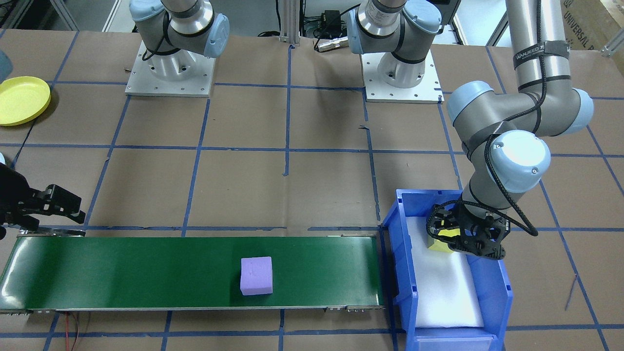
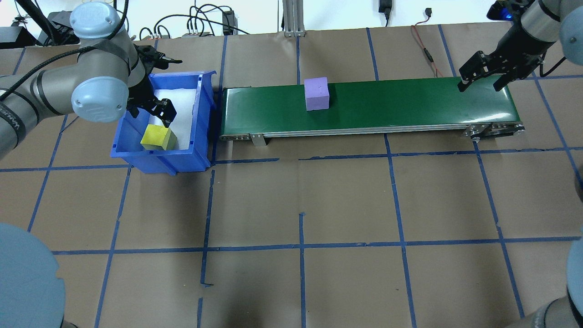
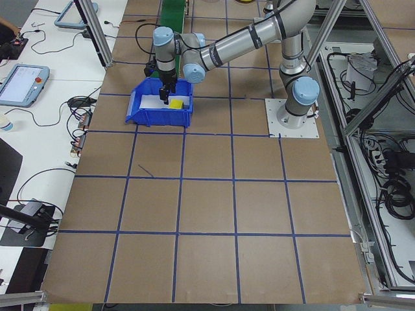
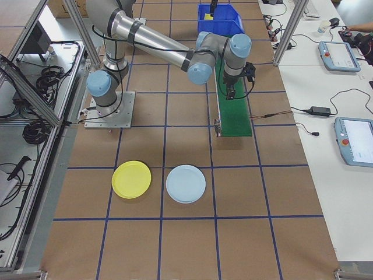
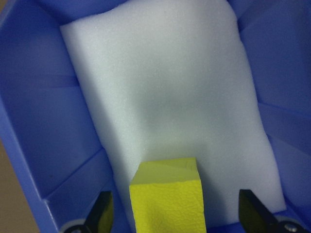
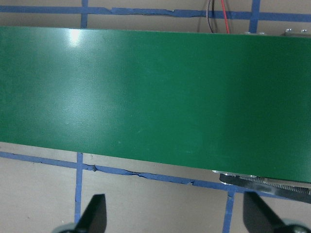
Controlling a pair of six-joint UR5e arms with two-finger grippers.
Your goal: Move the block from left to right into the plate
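Reaching down into the blue bin [image 2: 200, 98], the left arm is bending sharply at the elbow and pointing its wrist at the white foam liner [image 5: 165, 97], with the left end effector [image 2: 155, 109] hanging spread wide just above the yellow block [image 2: 158, 138]. From the left wrist camera, both black fingertips [image 5: 99, 211] are standing clear on either side of the block, touching nothing, so it is released and gripping nothing. That yellow block is sitting on the liner at the bin's end nearest the robot. Over on the green conveyor belt [image 2: 410, 105], a purple block [image 2: 316, 93] is resting about a third of the way along from the bin end. At the far end of the belt, the right arm is stretching out from the robot's right side, and the right end effector [image 2: 483, 73] is hovering over the belt edge with its fingers parted and empty; the right wrist view is showing only bare belt and brown desk [image 6: 155, 194] between them. The yellow plate [image 4: 132, 179] is lying flat on the desk well apart from the belt, just beside a pale blue plate [image 4: 186, 184], with no block in it.
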